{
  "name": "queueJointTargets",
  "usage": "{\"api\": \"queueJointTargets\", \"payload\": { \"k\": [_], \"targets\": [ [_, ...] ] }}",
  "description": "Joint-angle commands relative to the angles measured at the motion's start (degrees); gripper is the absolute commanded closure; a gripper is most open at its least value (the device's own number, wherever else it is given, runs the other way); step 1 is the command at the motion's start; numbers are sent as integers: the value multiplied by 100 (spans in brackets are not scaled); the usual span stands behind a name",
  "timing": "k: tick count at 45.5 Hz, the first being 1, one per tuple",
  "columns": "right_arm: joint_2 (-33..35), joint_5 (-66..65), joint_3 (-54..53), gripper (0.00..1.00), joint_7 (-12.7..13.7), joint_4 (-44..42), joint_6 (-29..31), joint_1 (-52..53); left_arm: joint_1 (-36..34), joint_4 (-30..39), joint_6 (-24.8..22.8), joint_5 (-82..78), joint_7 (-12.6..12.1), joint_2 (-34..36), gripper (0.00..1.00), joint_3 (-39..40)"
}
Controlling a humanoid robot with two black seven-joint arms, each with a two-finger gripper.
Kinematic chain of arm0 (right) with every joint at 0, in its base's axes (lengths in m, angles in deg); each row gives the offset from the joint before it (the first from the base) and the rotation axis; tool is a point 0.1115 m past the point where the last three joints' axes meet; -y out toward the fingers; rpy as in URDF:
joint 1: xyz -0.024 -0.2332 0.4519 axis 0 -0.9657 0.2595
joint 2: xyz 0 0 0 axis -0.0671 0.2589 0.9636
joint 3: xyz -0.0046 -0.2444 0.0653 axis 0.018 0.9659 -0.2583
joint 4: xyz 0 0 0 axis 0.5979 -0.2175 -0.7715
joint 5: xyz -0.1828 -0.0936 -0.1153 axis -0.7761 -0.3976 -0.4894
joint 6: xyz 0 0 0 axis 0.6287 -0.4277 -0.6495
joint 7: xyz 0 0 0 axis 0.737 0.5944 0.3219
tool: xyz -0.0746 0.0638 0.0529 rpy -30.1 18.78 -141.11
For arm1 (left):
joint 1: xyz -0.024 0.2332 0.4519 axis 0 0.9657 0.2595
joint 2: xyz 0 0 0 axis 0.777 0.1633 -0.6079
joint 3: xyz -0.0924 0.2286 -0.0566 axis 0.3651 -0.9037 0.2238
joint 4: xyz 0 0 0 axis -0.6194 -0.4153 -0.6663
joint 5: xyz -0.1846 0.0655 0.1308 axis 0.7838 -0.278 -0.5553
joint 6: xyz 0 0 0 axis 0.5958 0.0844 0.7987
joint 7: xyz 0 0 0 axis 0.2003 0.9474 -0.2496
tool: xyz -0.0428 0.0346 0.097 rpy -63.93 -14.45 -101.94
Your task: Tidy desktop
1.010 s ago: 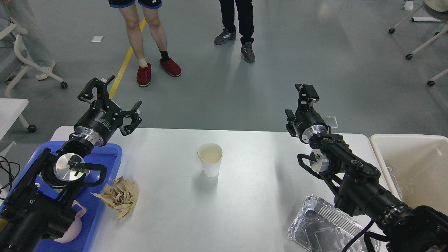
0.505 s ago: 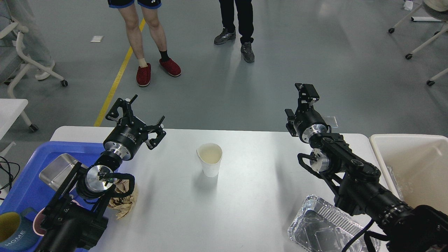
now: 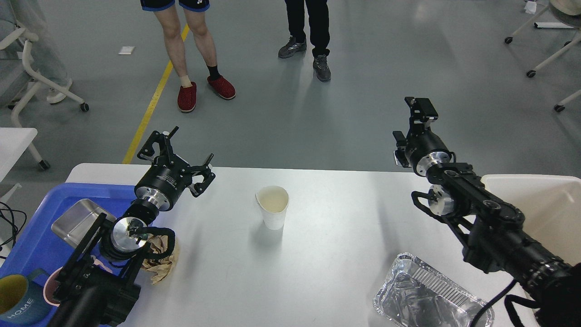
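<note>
Tray [image 3: 32, 247], blue, at desktop [image 3: 327, 227] left edge. Left gripper [image 3: 178, 156] above desktop's far-left part, fingers spread, holding nothing. Crumpled paper [image 3: 159, 263] beneath that arm. Paper cup [image 3: 272, 206] upright mid-desktop. Foil container [image 3: 422, 299] near-right. Right gripper [image 3: 420, 113] raised beyond far edge, jaw state unclear.

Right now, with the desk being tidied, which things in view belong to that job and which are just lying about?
Part of the job:
- desktop
- paper cup
- crumpled brown paper
- foil tray
- blue tray
- beige bin
- left claw, open

Just lying about:
- wheeled chairs
- bystanders' shoes
- small side table
</note>
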Motion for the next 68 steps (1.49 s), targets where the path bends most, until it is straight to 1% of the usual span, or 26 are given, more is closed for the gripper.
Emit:
{"api": "queueJointTargets", "payload": {
  "k": [1, 4, 9, 11, 14, 17, 25, 28, 31, 40, 45, 62, 68],
  "targets": [
    [908, 101, 613, 0, 15, 632, -83, -90, 81, 18, 5, 0, -16, 0, 2, -59],
    [1514, 329, 1069, 0, 41, 1124, -66, -125, 196, 44, 5, 0, -16, 8, 2, -112],
    [2630, 497, 2133, 0, 59, 2020, -4, -64, 345, 114, -3, 0, -16, 8, 2, -121],
    [3061, 497, 2493, 0, 120, 2398, 13, -11, 381, 123, -3, 0, -16, 8, 2, -130],
    [3668, 488, 2837, 0, 304, 2812, 153, 94, 407, 141, 5, 9, -24, 17, 2, -130],
    [4125, 488, 3066, 0, 515, 3076, 417, 130, 477, 220, 5, 9, -24, 61, 2, -156],
    [5338, 471, 3444, 0, 1174, 3788, 1032, 147, 723, 598, 14, 9, -24, 210, 2, -165],
    [5821, 435, 3541, 0, 1341, 4104, 1331, 156, 741, 607, 14, 9, -24, 254, 2, -165],
    [6313, 392, 3576, 0, 1447, 4307, 1612, 147, 741, 607, 14, 9, -24, 272, 2, -156],
    [7571, 233, 3523, 0, 1447, 4597, 2500, -28, 750, 615, 93, 0, -7, 272, 2, -156],
    [8019, 233, 3514, 0, 1430, 4738, 2755, -37, 750, 615, 93, 0, -7, 281, 2, -156],
    [8986, 216, 3497, 0, 1430, 5239, 3168, -72, 759, 615, 146, 0, -7, 343, 2, -156],
    [9013, 189, 3506, 0, 1430, 5248, 3230, -300, 759, 615, 155, 0, -7, 290, 2, -174]
  ]
}}
